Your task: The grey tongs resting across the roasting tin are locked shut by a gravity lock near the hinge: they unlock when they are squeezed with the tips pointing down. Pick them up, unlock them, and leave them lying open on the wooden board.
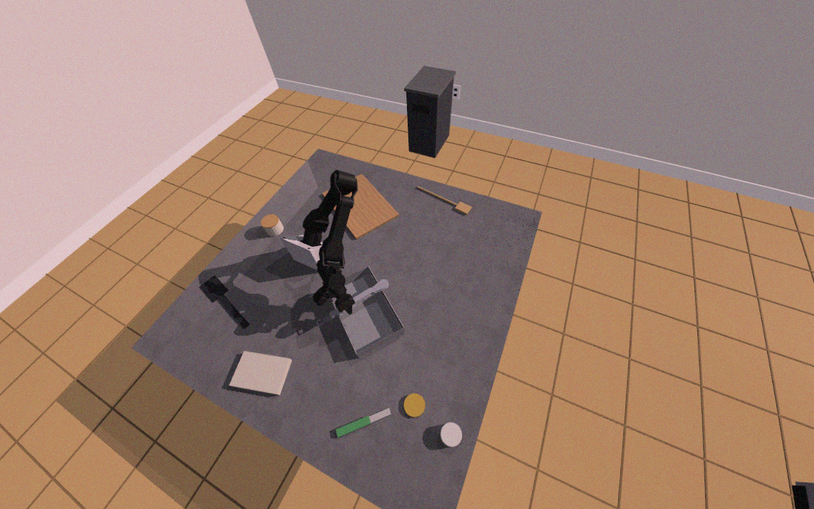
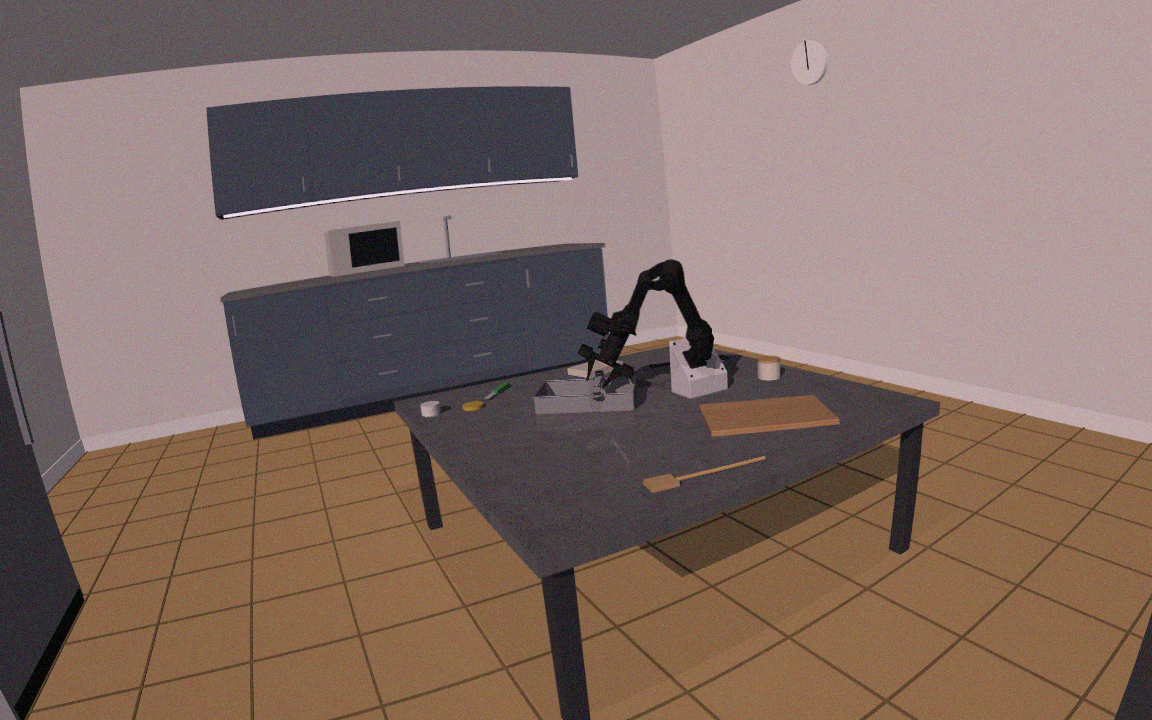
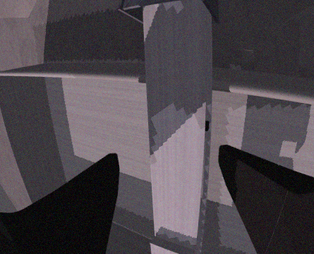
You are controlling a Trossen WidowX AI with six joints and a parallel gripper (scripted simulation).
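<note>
The grey tongs (image 1: 372, 294) (image 3: 178, 183) lie across the roasting tin (image 1: 388, 318) (image 2: 580, 405) and look closed. Their end reaches past the tin's rim in the top view. My gripper (image 1: 343, 309) (image 2: 599, 382) (image 3: 169, 157) is open and low over the tin. In the wrist view its black fingers stand on either side of the tongs, with a gap on both sides. The tongs' other end is hidden by the arm in the top view. The wooden board (image 1: 373, 212) (image 2: 768, 415) lies away from the tin, with nothing on it; the arm covers part of it in the top view.
A lidded jar (image 1: 272, 225) (image 2: 768, 368) stands near the arm's base. A pale block (image 1: 261, 373), a green-handled tool (image 1: 352, 426), a yellow disc (image 1: 413, 405) and a white cylinder (image 1: 451, 435) lie beyond the tin. A wooden spatula (image 1: 462, 207) (image 2: 661, 483) lies past the board. A black object (image 1: 231, 308) is near one edge.
</note>
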